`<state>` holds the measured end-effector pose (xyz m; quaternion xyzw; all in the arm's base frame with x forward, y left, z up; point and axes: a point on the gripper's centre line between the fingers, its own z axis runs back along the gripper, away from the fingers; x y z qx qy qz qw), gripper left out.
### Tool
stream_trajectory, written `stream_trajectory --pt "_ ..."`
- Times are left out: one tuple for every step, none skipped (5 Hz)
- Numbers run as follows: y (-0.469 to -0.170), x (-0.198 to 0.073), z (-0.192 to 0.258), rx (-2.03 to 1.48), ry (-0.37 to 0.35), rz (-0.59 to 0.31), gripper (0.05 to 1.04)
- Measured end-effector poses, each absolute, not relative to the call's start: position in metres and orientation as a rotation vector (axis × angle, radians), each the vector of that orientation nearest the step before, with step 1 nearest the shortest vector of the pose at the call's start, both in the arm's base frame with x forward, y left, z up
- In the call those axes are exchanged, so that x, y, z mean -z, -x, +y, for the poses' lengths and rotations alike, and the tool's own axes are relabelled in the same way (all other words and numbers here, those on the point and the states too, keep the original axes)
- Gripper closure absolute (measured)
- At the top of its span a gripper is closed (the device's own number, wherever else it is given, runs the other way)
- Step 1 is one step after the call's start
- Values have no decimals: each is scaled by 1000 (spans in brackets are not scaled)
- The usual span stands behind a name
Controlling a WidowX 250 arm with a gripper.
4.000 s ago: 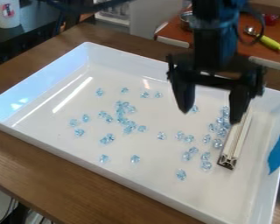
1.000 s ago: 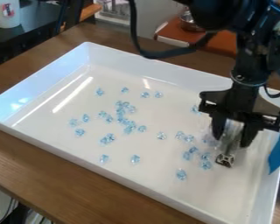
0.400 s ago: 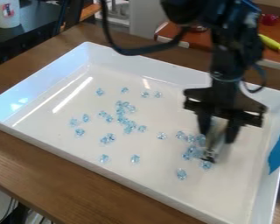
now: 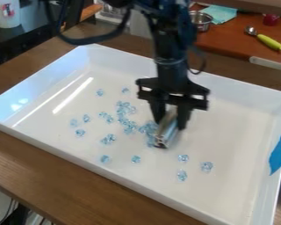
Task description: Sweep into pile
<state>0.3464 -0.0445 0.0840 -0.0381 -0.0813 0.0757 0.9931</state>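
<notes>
Now the blue beads (image 4: 147,128) that lay at the right have come left, bunched against the bar (image 4: 167,132) and nearly joined to the middle cluster (image 4: 124,115). The gripper (image 4: 171,123) has travelled left too, its fingers closed about that bar, and is near the centre of the white tray (image 4: 231,136). So this sweep seems to be working: two groups are becoming one. Three stray beads (image 4: 181,175) have been left behind at the near right, and others lie scattered to the left and far side, so more passes look needed. Pushing much further could spread the cluster.
</notes>
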Motion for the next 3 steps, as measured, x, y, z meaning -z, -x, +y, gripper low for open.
stream_trajectory --pt "-342 -82 -16 -148 69 -170 586" --pt "-333 -80 14 -128 62 -186 587" --pt "-317 -81 51 -143 76 -154 587"
